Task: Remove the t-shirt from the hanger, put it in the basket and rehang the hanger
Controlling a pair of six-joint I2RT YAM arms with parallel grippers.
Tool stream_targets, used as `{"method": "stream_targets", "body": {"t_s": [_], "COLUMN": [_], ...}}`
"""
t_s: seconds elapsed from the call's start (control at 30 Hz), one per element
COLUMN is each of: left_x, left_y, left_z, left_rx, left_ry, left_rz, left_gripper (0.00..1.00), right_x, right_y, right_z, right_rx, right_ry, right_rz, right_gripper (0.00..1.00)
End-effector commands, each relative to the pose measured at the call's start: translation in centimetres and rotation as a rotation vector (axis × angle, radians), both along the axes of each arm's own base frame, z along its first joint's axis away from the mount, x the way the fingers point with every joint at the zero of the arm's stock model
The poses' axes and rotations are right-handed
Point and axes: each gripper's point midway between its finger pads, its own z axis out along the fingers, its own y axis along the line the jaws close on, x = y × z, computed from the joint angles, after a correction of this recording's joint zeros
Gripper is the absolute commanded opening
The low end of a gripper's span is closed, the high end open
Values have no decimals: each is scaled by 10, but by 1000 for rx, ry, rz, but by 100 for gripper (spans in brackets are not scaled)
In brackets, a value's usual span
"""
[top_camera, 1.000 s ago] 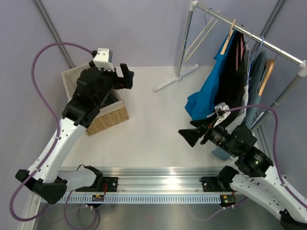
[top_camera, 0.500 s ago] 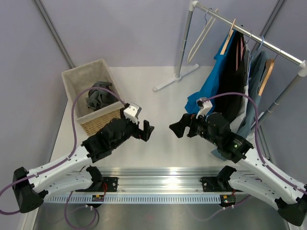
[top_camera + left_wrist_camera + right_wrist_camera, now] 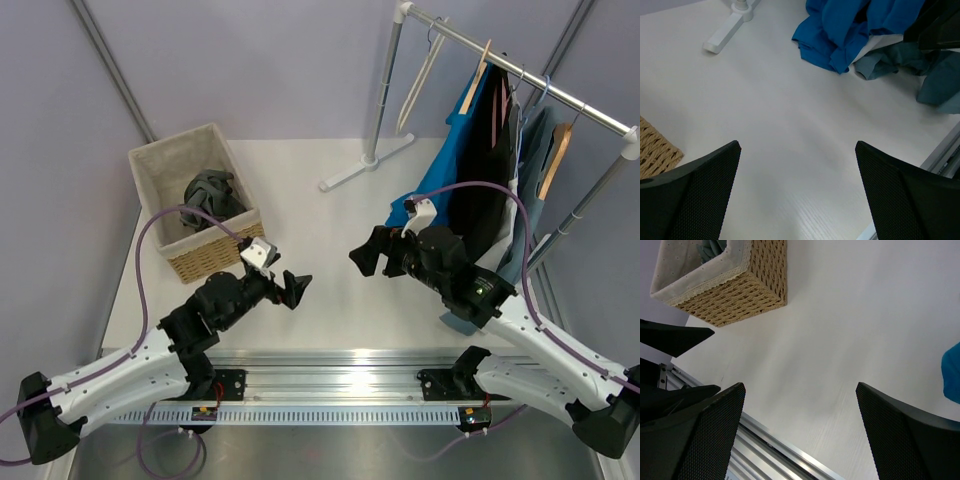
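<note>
The dark charcoal-grey t-shirt [image 3: 208, 193] lies bunched inside the wicker basket [image 3: 215, 252] at the back left; a sliver of it shows in the right wrist view [image 3: 715, 247]. The cream-white hanger [image 3: 415, 78] hangs bare on the rack's rail at the back right. My left gripper [image 3: 295, 288] is open and empty, well above the table's middle, right of the basket [image 3: 652, 152]; its own view shows it [image 3: 797, 192] open over bare table. My right gripper [image 3: 366, 256] is open and empty, facing the left one; its own view shows it [image 3: 800, 435] open too.
The clothes rack [image 3: 378, 100] stands at the back right with a bright blue shirt [image 3: 440, 180], a black garment [image 3: 490, 190] and tan wooden hangers [image 3: 552, 160]. The blue shirt's hem [image 3: 840, 35] pools on the table by the rack foot [image 3: 727, 30]. The metal rail [image 3: 775, 450] runs along the near edge.
My left arm has swung down from above the basket to well above the table's middle, leaving the t-shirt in the basket. My right gripper has moved left and a little farther back.
</note>
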Motion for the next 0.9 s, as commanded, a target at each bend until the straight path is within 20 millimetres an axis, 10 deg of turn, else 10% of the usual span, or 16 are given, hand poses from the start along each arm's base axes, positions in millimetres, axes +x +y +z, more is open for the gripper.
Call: {"method": "stream_targets", "body": {"t_s": [0.0, 0.87], "left_x": [-2, -10], "left_y": [-1, 6], "left_z": [32, 35], "left_rx": [-87, -129], "left_ry": [-100, -136], "left_rz": [-16, -29], "left_gripper": [99, 99], "right_x": [-1, -13], "right_y": [7, 0], "right_z": [22, 34], "right_rx": [62, 113], "right_ry": [-69, -102], "right_rz": [38, 51], "right_gripper": [100, 100]}}
